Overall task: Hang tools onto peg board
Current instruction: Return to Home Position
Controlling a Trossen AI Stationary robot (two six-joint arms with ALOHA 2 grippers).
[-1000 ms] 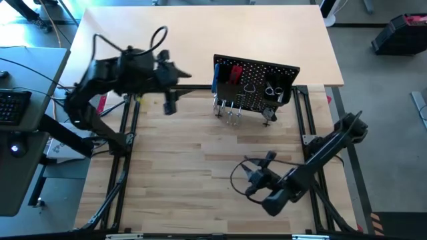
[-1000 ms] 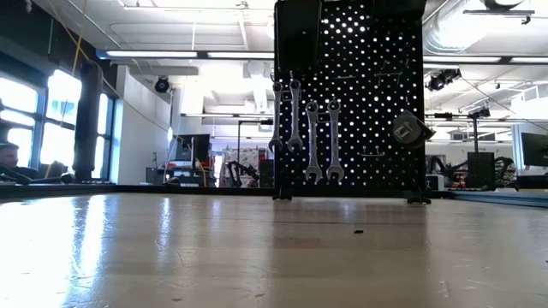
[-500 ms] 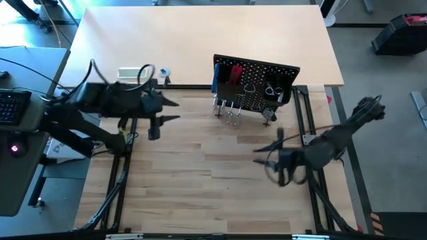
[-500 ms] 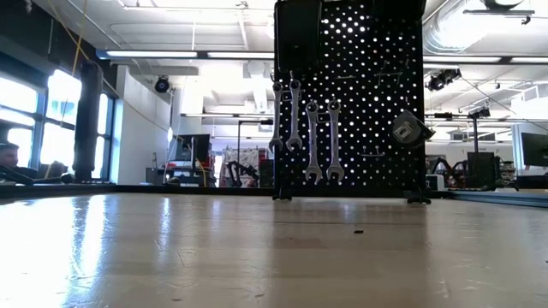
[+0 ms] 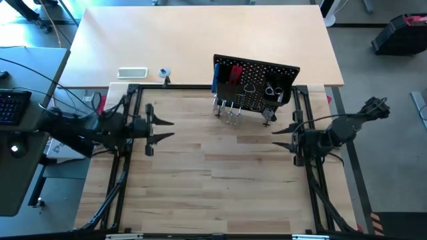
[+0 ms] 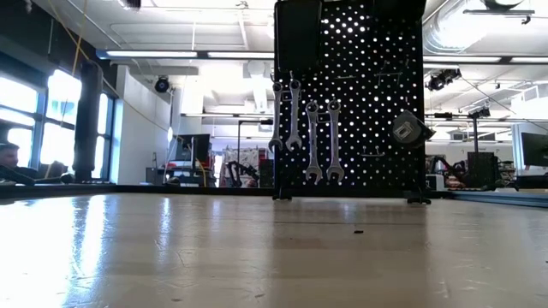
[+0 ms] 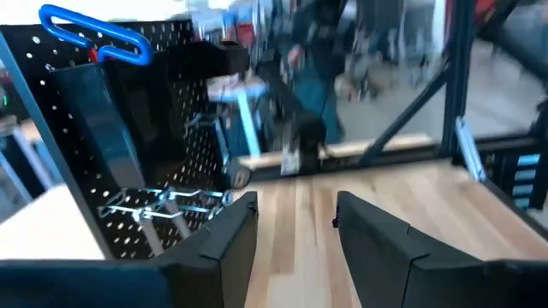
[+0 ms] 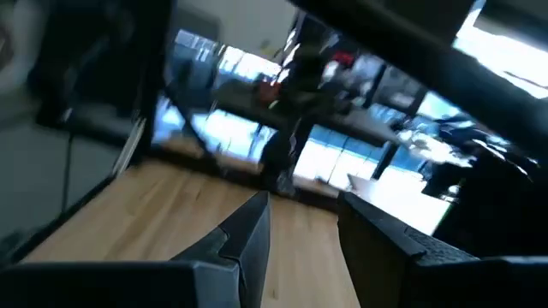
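Note:
The black peg board (image 5: 257, 85) stands upright on short legs at the far middle of the wooden table. Several silver wrenches (image 6: 304, 128) hang side by side from its hooks by their upper ends. A red-handled tool (image 5: 233, 72) and a blue-ended key (image 7: 94, 38) hang higher on the board. My left gripper (image 5: 163, 129) hovers open at the table's left side, pointing level toward the right. My right gripper (image 5: 281, 137) hovers open at the right side, pointing level toward the left. Nothing is between either gripper's fingers, and neither gripper shows in the low view.
A black tubular frame (image 5: 127, 153) borders the wooden table. On the lighter table beyond it lie a white tray (image 5: 132, 72) and a small object (image 5: 164, 72). A keyboard (image 5: 13, 107) sits off the left edge. Bare wood lies between the two grippers.
My left gripper has come down and toward the near edge, away from the far left corner, and has levelled out at the left frame rail. My right gripper has risen from the near right of the table, gone toward the far and right edges, and turned level.

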